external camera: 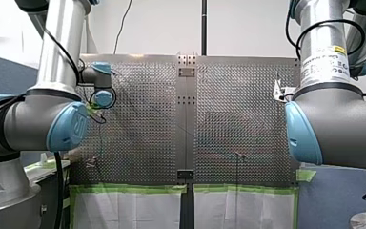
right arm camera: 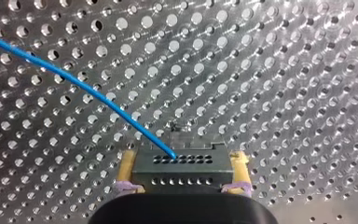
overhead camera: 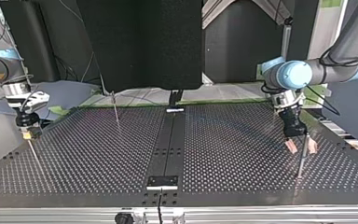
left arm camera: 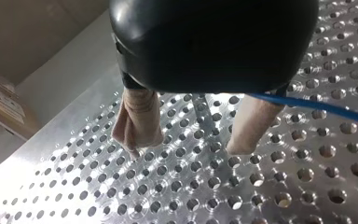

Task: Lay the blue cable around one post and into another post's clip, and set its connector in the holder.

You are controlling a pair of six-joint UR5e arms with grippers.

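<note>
My right tool (right arm camera: 182,170) grips the grey connector (right arm camera: 182,161) over the surface (right arm camera: 284,70). The blue cable (right arm camera: 74,81) runs out of it. My left tool (left arm camera: 188,145) has its 2 fingers spread wide.

You see the table (right arm camera: 284,70) is glossy perforated metal. The blue cable (right arm camera: 74,81) has a smooth plastic skin, the connector (right arm camera: 182,170) looks matt grey, and the pads (left arm camera: 137,116) of my left gripper (left arm camera: 188,148) look wrinkled, cloth-like.

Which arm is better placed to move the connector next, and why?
Right. My right end effector is shut on the connector, with the cable attached; my left end effector is open, gripping nothing.
</note>
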